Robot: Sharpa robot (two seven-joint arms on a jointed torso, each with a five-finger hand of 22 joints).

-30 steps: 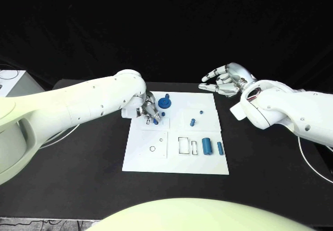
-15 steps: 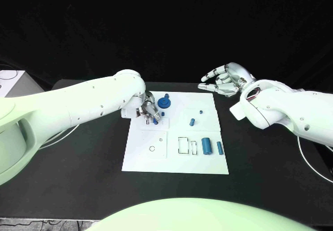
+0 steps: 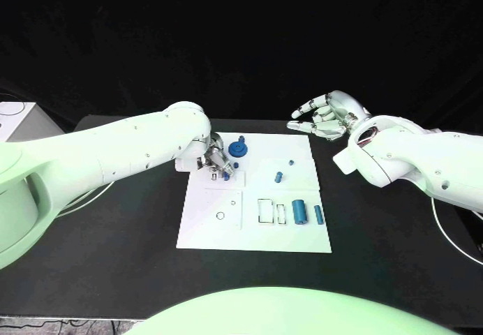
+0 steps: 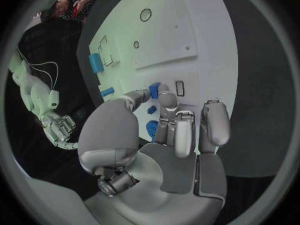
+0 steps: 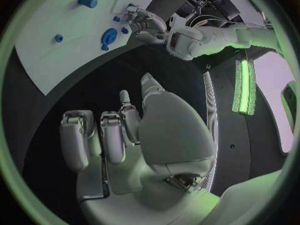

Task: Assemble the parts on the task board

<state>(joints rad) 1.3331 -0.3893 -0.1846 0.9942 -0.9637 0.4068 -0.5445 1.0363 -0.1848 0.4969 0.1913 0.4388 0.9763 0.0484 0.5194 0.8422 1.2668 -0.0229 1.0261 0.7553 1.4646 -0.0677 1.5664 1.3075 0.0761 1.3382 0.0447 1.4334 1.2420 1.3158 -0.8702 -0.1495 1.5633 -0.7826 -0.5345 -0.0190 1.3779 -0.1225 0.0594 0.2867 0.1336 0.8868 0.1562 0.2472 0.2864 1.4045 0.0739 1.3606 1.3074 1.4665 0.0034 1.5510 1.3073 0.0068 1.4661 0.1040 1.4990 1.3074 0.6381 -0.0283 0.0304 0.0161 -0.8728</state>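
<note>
The task board (image 3: 252, 237) lay at the centre of the black tabletop (image 3: 131, 237) in the head view. The left hand (image 3: 218, 162) was positioned over the upper left part of the board, fingers pointing down and drawn together. In the left wrist view this hand (image 4: 169, 135) pinched a small blue part (image 4: 154, 90) between thumb and fingertips, the part very close to the board surface beside a small rectangular slot (image 4: 180, 88). Whether the part touched the board could not be determined.

A large round blue part (image 3: 239, 148) stood near the board's upper edge, just right of the left hand. Two smaller blue parts (image 3: 280, 176) lay right of centre in the upper half. A thick blue cylinder (image 3: 299, 209) and a thin blue pin (image 3: 319, 214) lay side by side at the board's right, next to outlined rectangular recesses (image 3: 266, 211).

The right hand (image 3: 324, 116) was held at the upper right of the frame, beyond the board's upper right corner and clear of it. Its fingers were loosely curled and apart, holding nothing, as the right wrist view confirmed (image 5: 119, 135).
</note>
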